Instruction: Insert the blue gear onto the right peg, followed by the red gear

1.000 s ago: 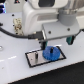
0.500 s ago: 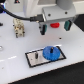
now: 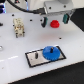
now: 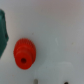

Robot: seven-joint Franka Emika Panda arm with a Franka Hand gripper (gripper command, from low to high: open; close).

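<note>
The blue gear lies flat on the right side of the dark base plate, near the front of the white table. The red gear sits on the table farther back. My gripper hangs over the red gear with its fingers spread on either side of it, open and empty. In the wrist view the red gear shows from above with its hub hole visible. It lies off to one side of the gap between the two fingertips.
A thin peg stands on the left part of the base plate. A beige block-like object stands at the back on the exterior view's left. A dark teal shape shows at the wrist view's edge.
My gripper has moved away from above the blue gear on the plate, back to over the red gear. The blue gear has stayed on the plate.
</note>
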